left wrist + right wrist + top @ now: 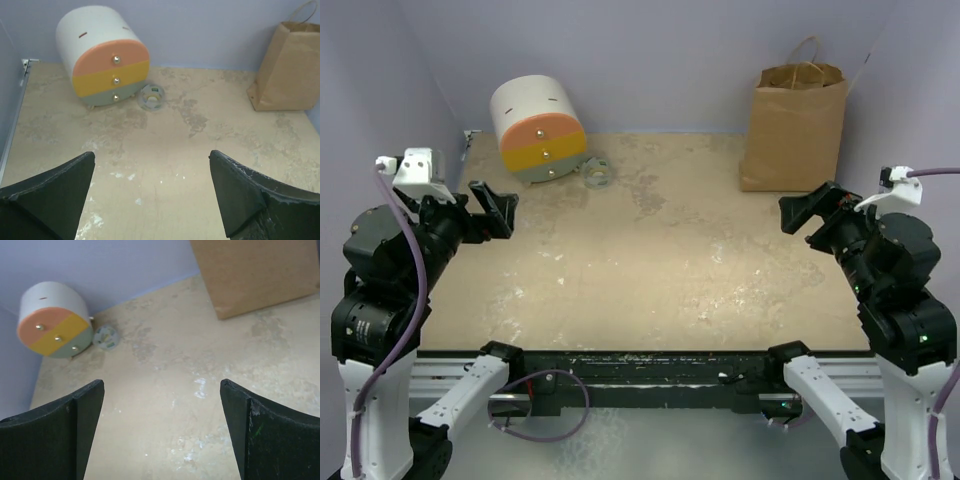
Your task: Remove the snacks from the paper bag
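Note:
The brown paper bag stands upright at the back right of the table, its loop handles up. It also shows in the left wrist view and the right wrist view. No snack packets are in view; the inside of the bag is hidden. My left gripper is open and empty at the left side of the table, far from the bag; its wrist view shows bare table between the fingers. My right gripper is open and empty just in front of the bag, and its wrist view shows the same.
A white cylinder with orange, yellow and grey-green drawer fronts lies on its side at the back left. A small roll of tape lies next to it. Purple walls close the back and sides. A black rail runs along the near edge.

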Robot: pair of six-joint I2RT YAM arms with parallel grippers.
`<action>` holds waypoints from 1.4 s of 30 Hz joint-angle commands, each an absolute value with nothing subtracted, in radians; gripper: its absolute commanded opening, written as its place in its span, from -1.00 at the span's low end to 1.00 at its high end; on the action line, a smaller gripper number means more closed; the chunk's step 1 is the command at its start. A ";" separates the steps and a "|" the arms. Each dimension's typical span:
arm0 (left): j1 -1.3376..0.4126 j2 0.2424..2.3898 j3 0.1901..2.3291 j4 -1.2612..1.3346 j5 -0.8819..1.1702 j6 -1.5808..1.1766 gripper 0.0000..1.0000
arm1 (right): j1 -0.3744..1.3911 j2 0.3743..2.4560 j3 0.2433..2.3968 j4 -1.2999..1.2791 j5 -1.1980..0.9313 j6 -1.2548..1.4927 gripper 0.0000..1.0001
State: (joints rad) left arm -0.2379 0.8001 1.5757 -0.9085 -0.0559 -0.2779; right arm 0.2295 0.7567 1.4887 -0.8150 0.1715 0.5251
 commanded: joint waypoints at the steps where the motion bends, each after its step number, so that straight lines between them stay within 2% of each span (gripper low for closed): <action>1: -0.233 0.777 1.507 -0.877 -0.077 -0.292 0.98 | 0.212 0.759 1.444 -0.832 0.291 0.555 0.99; 13: -0.236 0.745 1.317 -0.832 -0.021 -0.350 0.98 | 0.181 0.825 1.335 -0.779 0.415 0.580 0.99; 22: -0.243 0.756 1.275 -0.784 0.039 -0.371 0.98 | 0.171 1.028 1.333 -0.496 0.547 0.635 0.99; 34: -0.246 0.774 1.260 -0.715 0.041 -0.349 0.98 | 0.081 1.509 1.596 0.132 0.621 0.615 0.99; 42: -0.246 0.856 1.278 -0.690 0.037 -0.424 0.98 | 0.010 1.847 1.980 0.211 0.609 0.549 0.87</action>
